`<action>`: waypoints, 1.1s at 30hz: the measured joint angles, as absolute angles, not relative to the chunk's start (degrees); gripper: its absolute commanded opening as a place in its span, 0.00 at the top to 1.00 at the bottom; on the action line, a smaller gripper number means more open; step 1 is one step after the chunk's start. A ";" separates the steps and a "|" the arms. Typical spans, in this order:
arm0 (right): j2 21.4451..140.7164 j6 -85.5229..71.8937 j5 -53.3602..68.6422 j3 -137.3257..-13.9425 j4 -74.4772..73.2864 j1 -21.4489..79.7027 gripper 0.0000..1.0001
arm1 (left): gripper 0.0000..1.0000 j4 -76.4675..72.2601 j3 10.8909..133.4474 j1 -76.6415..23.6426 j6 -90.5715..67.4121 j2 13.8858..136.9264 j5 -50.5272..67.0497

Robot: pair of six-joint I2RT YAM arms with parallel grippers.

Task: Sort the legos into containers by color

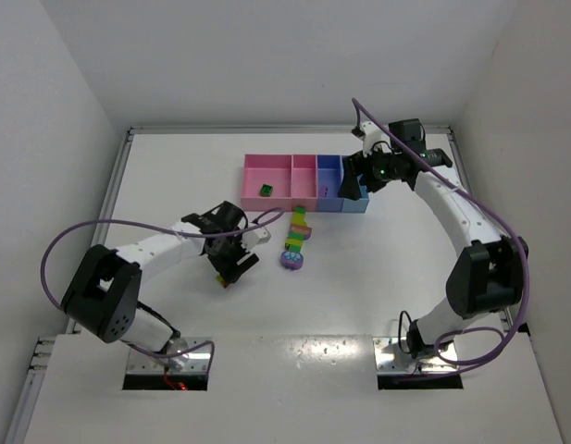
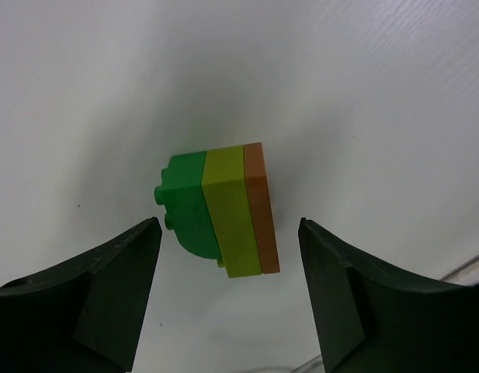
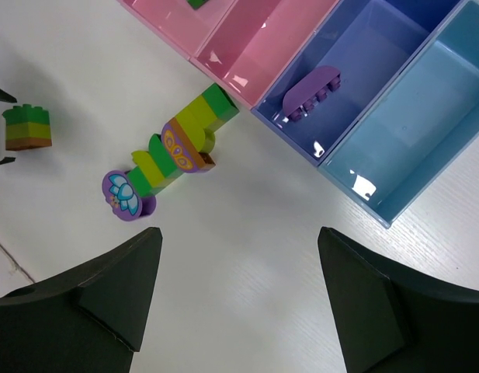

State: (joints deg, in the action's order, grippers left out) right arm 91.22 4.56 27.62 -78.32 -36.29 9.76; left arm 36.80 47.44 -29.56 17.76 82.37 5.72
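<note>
A small stack of green, yellow and orange legos [image 2: 223, 210] lies on the white table between the fingers of my left gripper [image 2: 227, 227], which is open and touches neither side of it. From above, the left gripper [image 1: 231, 268] sits left of a multicoloured strip [image 1: 297, 227] and a round purple piece [image 1: 292, 259]. The tray of containers [image 1: 257, 164] holds a green brick [image 1: 265, 191] in a pink compartment and a purple brick [image 3: 311, 92] in the purple-blue one. My right gripper [image 3: 239, 233] hangs open and empty over the tray's blue end [image 3: 425, 116].
The strip [image 3: 185, 144] and the round purple piece [image 3: 124, 196] lie between the two arms. White walls close the table on three sides. Purple cables loop from both arms.
</note>
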 measured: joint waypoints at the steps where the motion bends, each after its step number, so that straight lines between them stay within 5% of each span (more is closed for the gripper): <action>1: 91.22 4.58 27.62 -78.32 -36.29 9.76 0.18 | 0.22 36.88 47.44 -29.58 17.78 83.13 5.69; 6: 91.22 4.58 27.49 -78.32 -36.34 9.76 0.18 | 0.27 36.69 47.44 -29.58 17.56 84.77 5.65; 17: 91.22 3.97 27.46 -75.72 -36.23 9.76 0.18 | 0.75 34.50 47.68 -27.88 17.98 87.31 6.33; 33: 91.94 -19.49 48.95 -74.19 -25.34 15.99 0.19 | 0.77 19.59 57.04 -29.06 6.68 70.08 20.60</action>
